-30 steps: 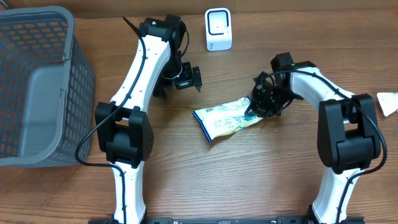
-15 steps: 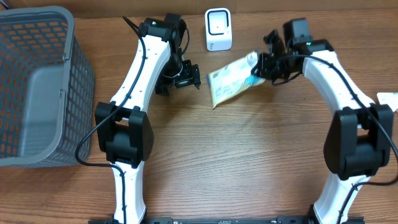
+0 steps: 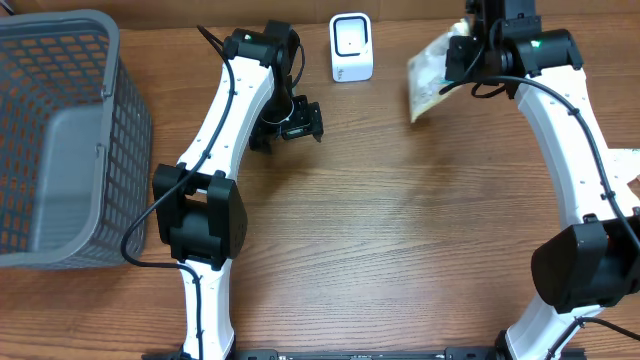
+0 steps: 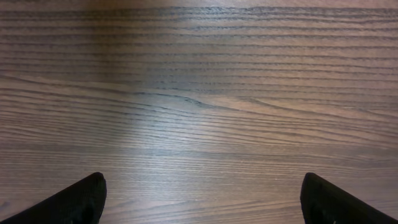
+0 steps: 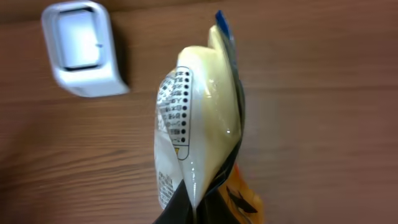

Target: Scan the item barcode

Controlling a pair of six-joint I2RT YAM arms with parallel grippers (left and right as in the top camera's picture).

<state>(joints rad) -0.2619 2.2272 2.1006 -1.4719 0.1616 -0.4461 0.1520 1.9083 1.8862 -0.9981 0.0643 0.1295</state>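
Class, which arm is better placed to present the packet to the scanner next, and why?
Right. The right gripper is shut on the packet, held up near the scanner; the left gripper is open and empty.

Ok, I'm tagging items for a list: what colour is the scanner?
The scanner is white, shown best in the right wrist view.

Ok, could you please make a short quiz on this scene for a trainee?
1. True or false: the right gripper holds the packet.
2. Which is nearer to the packet, the scanner or the basket?
3. The left gripper holds: A) the packet, B) the scanner, C) nothing.
Key: 1 true; 2 the scanner; 3 C.
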